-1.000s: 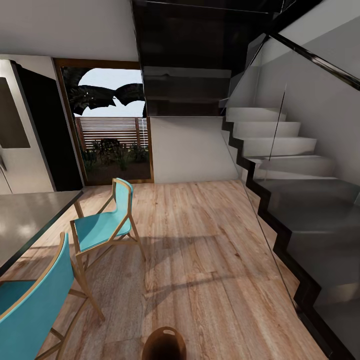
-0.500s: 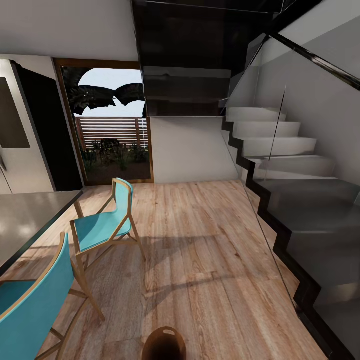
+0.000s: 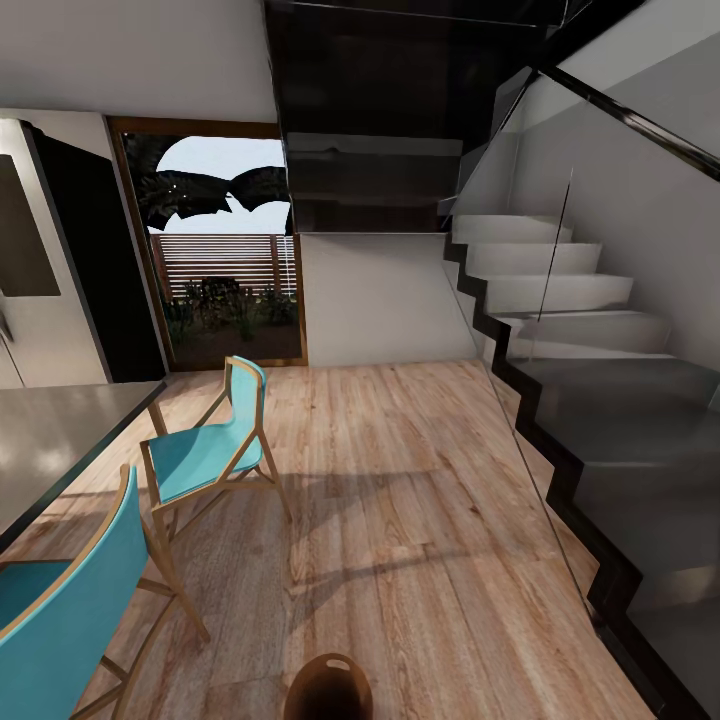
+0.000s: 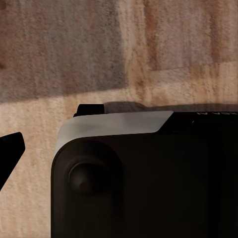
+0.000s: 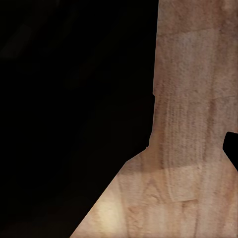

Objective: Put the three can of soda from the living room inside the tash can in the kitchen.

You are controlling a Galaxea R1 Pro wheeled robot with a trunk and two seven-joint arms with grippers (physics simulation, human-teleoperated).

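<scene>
The tash can (image 3: 328, 688), a small round brown bin with a slot handle near its rim, stands on the light wood floor at the bottom middle of the head view, close in front of me. The cans of soda are out of view. In the left wrist view my left gripper (image 4: 10, 151) appears as a single black finger tip over the floor planks. A dark sliver at the edge of the right wrist view is my right gripper (image 5: 232, 148). Neither view lets me tell whether the fingers are open or shut.
A steel fridge (image 3: 40, 270) stands at far left beside a glass door (image 3: 225, 260). A grey table (image 3: 50, 440) and two turquoise chairs (image 3: 205, 455) (image 3: 70, 600) are at left. A staircase with a glass rail (image 3: 600, 400) runs along the right. Open wood floor (image 3: 400, 500) lies ahead.
</scene>
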